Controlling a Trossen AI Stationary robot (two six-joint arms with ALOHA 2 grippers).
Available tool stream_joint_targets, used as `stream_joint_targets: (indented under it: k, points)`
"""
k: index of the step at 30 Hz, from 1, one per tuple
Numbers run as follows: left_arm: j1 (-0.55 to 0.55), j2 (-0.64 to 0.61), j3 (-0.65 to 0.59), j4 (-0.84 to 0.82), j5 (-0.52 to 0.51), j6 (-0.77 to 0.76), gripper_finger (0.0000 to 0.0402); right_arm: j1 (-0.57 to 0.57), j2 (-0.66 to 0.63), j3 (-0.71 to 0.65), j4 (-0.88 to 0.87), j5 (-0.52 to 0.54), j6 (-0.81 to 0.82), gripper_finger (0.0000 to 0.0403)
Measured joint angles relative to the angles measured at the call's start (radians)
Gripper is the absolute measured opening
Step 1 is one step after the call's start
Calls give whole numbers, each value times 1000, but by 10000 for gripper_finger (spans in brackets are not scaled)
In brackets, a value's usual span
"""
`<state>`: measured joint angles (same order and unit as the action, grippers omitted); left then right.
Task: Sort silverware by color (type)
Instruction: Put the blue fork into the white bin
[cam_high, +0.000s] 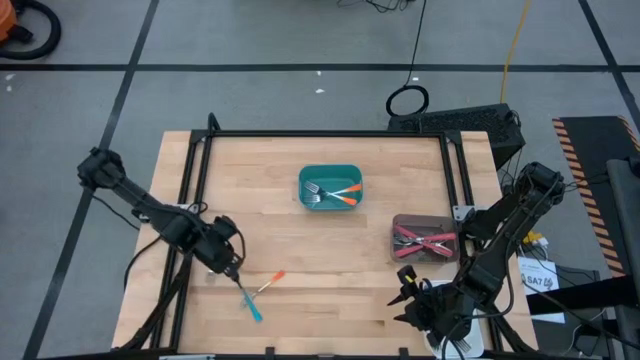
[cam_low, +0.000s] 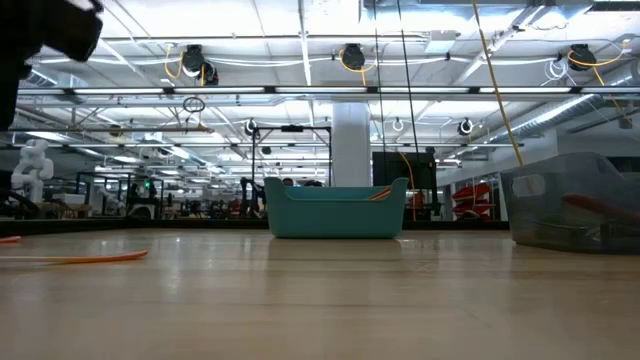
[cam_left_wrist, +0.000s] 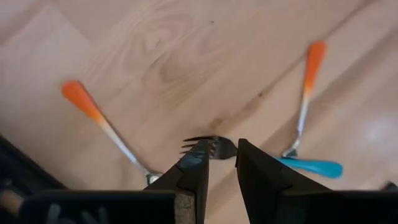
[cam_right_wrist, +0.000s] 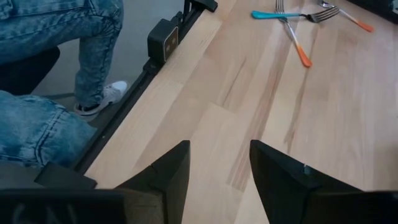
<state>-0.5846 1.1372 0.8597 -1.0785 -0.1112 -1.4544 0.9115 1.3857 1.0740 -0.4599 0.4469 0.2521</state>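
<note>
My left gripper (cam_left_wrist: 221, 165) hovers partly open above the silver-tined fork (cam_left_wrist: 208, 147) on the wooden table (cam_left_wrist: 186, 56); I'd grip squarely before lifting.

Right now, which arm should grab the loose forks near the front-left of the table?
Left. Its pincer sits right at the orange-handled metal fork and teal-handled metal fork. The right pincer waits farther away at the front edge.

Black jointed arms (cam_high: 140, 205) with looping black cables.
</note>
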Motion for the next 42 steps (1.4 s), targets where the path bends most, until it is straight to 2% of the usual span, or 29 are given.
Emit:
stream_joint_targets:
  k: [6,9,16,26,35,42]
  points:
    - [0,1,-109,127,8,-28,82,0,0,0,0,1,-2,160]
    - [0,1,-139,132,8,-64,87,0,0,0,0,2,-2,160]
    - [-19,1,-197,166,41,-115,124,0,0,0,0,2,6,160]
    - [-67,29,-229,168,40,-157,167,0,0,0,0,2,8,160]
    - [-72,150,-229,226,45,-113,168,0,0,0,0,2,0,160]
    - [-72,179,-229,308,85,-44,168,0,0,0,1,2,-5,160]
